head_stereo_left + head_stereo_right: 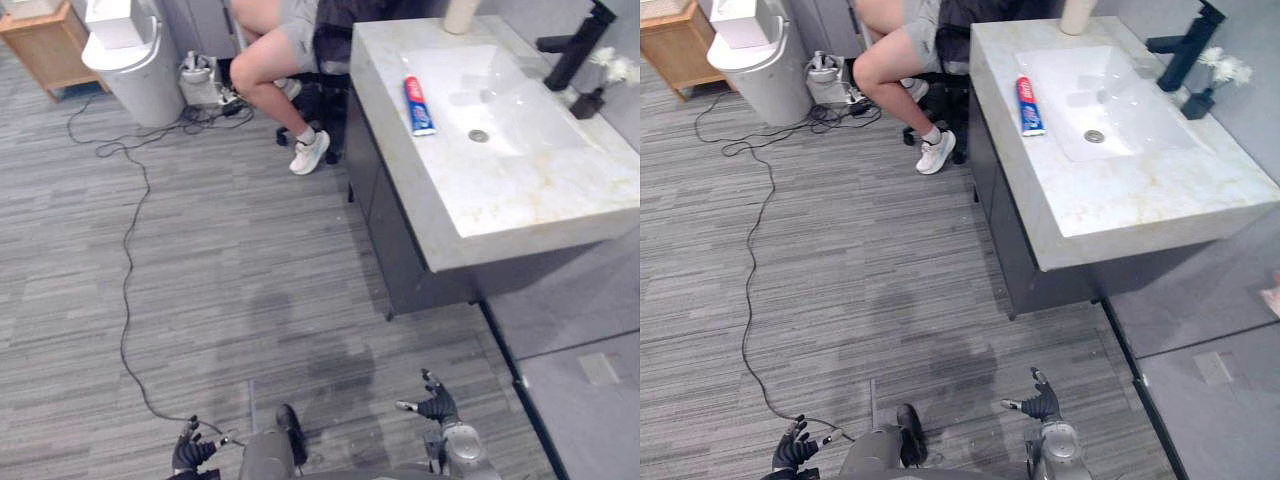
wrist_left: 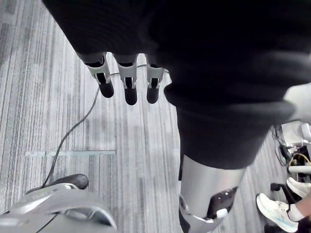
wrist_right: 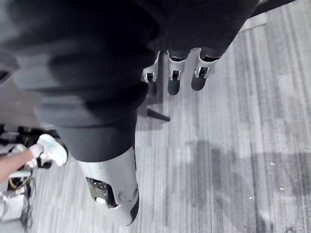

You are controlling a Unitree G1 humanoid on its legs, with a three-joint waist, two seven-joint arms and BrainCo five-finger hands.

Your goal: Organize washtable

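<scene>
The washtable (image 1: 520, 200) is a pale marble counter with a white basin (image 1: 500, 100), standing at the upper right, far ahead of both hands. A red, white and blue toothpaste tube (image 1: 419, 105) lies on the basin's left rim. A black faucet (image 1: 580, 45) and a small dark vase with white flowers (image 1: 600, 88) stand at the far right side. A beige cup (image 1: 460, 14) sits at the counter's back edge. My left hand (image 1: 190, 455) and right hand (image 1: 437, 405) hang low over the floor, open and holding nothing, their fingers (image 2: 130, 90) (image 3: 174, 82) straight.
A person sits beside the washtable's left end, with a bare leg and a white shoe (image 1: 310, 152) on the floor. A white toilet (image 1: 135, 65) and a wooden cabinet (image 1: 45, 40) stand at the upper left. A thin cable (image 1: 127, 280) trails across the grey floor.
</scene>
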